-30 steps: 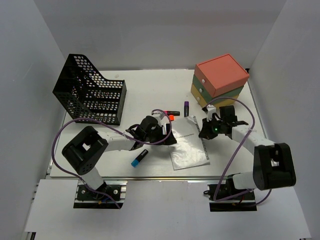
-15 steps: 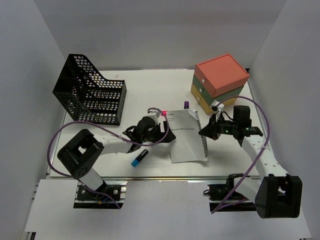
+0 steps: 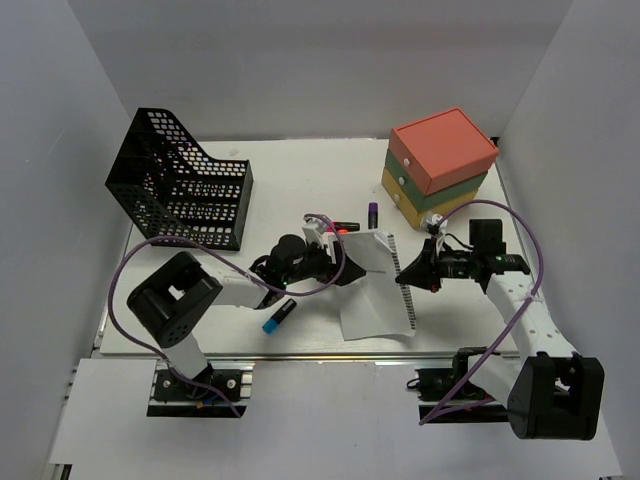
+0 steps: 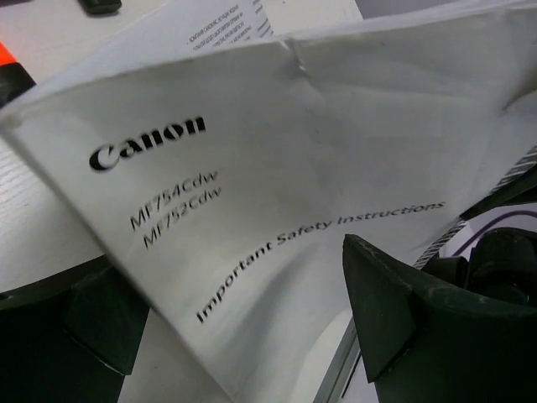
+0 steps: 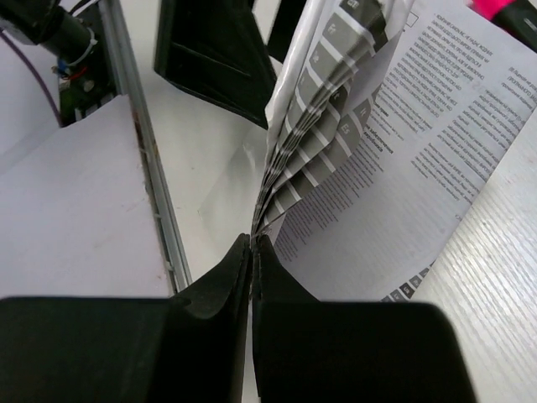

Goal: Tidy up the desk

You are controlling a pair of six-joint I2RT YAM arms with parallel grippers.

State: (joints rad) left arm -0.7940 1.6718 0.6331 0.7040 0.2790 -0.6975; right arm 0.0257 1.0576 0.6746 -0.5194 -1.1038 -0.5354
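The desk (image 3: 280,180) is a wide white tabletop. A white Canon safety booklet (image 3: 372,292) stands partly lifted at its middle, pages fanned. My right gripper (image 3: 407,272) is shut on the booklet's right edge; in the right wrist view the pages (image 5: 336,101) fan out from the closed fingertips of this gripper (image 5: 252,240). My left gripper (image 3: 335,266) is open at the booklet's left side. In the left wrist view the booklet cover (image 4: 252,151) fills the space between the spread fingers of this gripper (image 4: 235,290).
A black mesh file basket (image 3: 175,185) stands at the back left. A coral, green and yellow drawer box (image 3: 440,165) stands at the back right. A purple marker (image 3: 371,215) and a black marker (image 3: 345,227) lie behind the booklet. A blue-capped marker (image 3: 279,316) lies near the front rail.
The booklet was already partly lifted half a second ago; now its right edge is raised and its pages fan open in the right gripper. The left gripper has shifted slightly right.
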